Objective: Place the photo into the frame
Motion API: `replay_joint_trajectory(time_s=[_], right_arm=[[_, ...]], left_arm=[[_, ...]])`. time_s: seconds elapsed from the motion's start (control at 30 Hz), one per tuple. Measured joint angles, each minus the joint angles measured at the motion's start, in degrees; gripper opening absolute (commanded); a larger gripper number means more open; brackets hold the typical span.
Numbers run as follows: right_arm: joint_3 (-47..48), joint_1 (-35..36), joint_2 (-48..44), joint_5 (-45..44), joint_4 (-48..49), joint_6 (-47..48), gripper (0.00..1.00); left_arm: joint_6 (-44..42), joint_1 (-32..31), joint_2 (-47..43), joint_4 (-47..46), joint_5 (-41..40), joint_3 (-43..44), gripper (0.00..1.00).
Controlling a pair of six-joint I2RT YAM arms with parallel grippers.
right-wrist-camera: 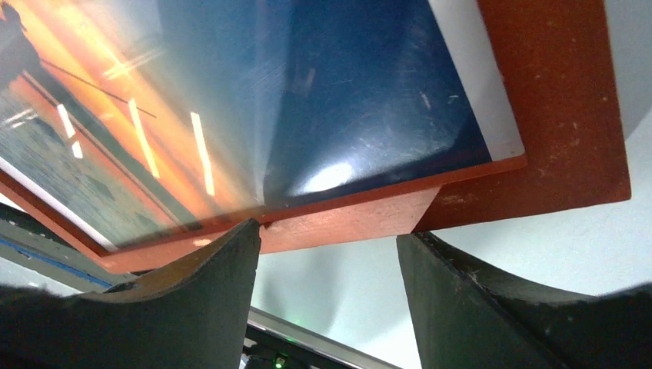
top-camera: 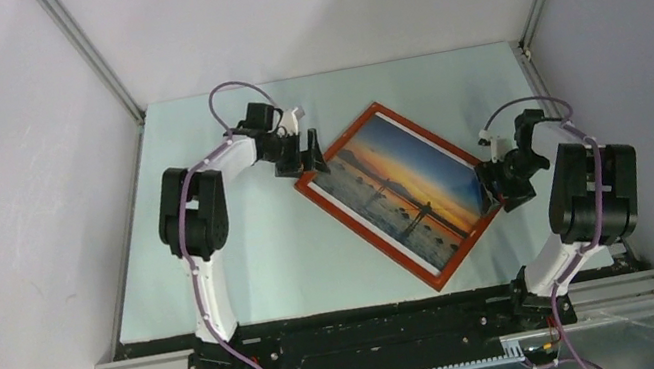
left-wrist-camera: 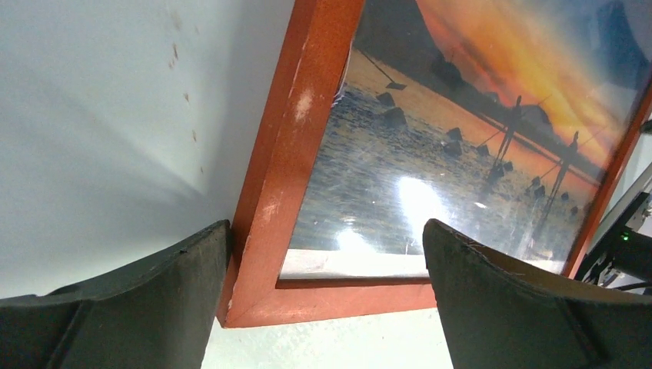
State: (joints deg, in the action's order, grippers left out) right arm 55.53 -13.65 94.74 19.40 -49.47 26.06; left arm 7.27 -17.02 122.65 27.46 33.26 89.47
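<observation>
The orange-brown frame (top-camera: 369,241) lies diagonally on the pale green table with the sunset photo (top-camera: 405,186) inside it under the pane. My left gripper (top-camera: 311,162) is open and straddles the frame's left corner (left-wrist-camera: 304,138). Its left finger (left-wrist-camera: 184,277) touches the outer edge, and the photo (left-wrist-camera: 430,154) lies beyond. My right gripper (top-camera: 497,190) is open at the frame's right corner (right-wrist-camera: 553,115), both fingertips against its outer side face. The photo's blue sky (right-wrist-camera: 346,92) fills part of the right wrist view. Whether that corner is off the table I cannot tell.
Grey enclosure walls stand close on the left, right and back of the table (top-camera: 255,258). A black strip and aluminium rails (top-camera: 392,346) run along the near edge, where both arm bases are bolted.
</observation>
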Motion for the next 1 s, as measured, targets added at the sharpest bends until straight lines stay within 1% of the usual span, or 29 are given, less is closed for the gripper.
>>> replay_joint_trajectory(time_s=[0.33,0.47,0.7,1.0], right_arm=[[11.3,-0.3,9.4,1.9,-0.5,-3.0,0.70],[16.5,0.9,13.2,2.5,-0.4,-4.6,0.70],[28.9,5.0,21.8,3.0,-2.0,-7.6,0.70],[48.2,13.6,33.6,2.9,-3.6,-10.1,0.70]], left_arm=[[-1.9,0.1,-7.5,-0.3,-0.2,-10.9,1.00],[-3.4,0.1,-11.2,0.7,-0.2,-15.8,1.00],[-8.5,0.3,-15.8,5.5,-1.3,-21.1,1.00],[-13.9,2.6,-20.4,11.9,-2.0,-26.3,1.00]])
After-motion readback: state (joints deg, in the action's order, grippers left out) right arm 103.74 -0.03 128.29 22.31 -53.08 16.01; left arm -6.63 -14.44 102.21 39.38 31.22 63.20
